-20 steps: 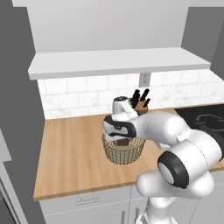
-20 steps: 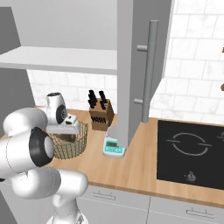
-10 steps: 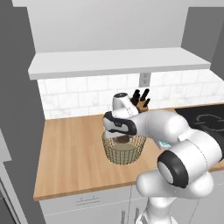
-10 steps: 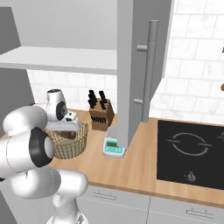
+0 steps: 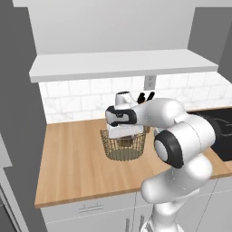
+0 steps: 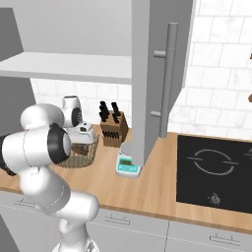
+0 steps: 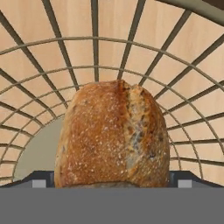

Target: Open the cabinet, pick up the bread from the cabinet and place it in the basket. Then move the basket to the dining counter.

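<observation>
One wire basket (image 5: 123, 146) sits at the centre of the left base view, resting on the wooden counter (image 5: 72, 167) that spans the lower left of the frame. Above it, across the upper half, runs the white shelf of the cabinet (image 5: 122, 63). Just over the basket's rim hangs the gripper (image 5: 124, 135), reaching down into the bowl, and a dark brown bit of the bread (image 5: 125, 141) shows through the mesh beneath it. To the right, the white arm curves down toward the lower right of the frame.

In the right base view, the basket (image 6: 78, 153) stands at left centre, with a knife block (image 6: 113, 129) just to its right, a small scale (image 6: 128, 165) near the middle, the open cabinet door with its long bar handle (image 6: 167, 88), and a black cooktop (image 6: 214, 170) at the right.

In the hand view, the bread (image 7: 114, 135) fills the middle, held above the basket's bottom. The jaws stand wide apart on either side of the loaf, gripping it.
</observation>
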You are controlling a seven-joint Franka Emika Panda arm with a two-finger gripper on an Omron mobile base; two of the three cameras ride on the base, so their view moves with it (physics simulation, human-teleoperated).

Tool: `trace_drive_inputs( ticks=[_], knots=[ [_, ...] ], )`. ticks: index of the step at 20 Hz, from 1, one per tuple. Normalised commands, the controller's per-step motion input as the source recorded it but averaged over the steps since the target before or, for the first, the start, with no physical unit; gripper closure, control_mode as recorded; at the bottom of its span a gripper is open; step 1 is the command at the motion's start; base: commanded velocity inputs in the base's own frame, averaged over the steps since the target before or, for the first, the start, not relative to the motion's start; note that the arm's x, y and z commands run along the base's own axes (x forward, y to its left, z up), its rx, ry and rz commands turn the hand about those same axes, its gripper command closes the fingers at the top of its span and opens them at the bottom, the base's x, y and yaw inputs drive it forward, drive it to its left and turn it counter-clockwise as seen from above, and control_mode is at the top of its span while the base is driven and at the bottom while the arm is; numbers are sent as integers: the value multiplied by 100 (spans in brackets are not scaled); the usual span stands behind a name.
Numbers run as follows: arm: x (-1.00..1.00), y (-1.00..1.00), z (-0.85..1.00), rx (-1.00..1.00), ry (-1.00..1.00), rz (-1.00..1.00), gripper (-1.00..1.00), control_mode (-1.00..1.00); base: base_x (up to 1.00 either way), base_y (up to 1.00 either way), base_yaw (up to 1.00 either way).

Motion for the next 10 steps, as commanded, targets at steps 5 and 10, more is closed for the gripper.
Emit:
trace_drive_inputs(
  ticks=[5,10],
  knots=[
    [8,0,34,0,3,-3,-100,-100,0,0,0],
    [0,0,25,0,-1,-1,-100,-100,0,0,0]
  ],
)
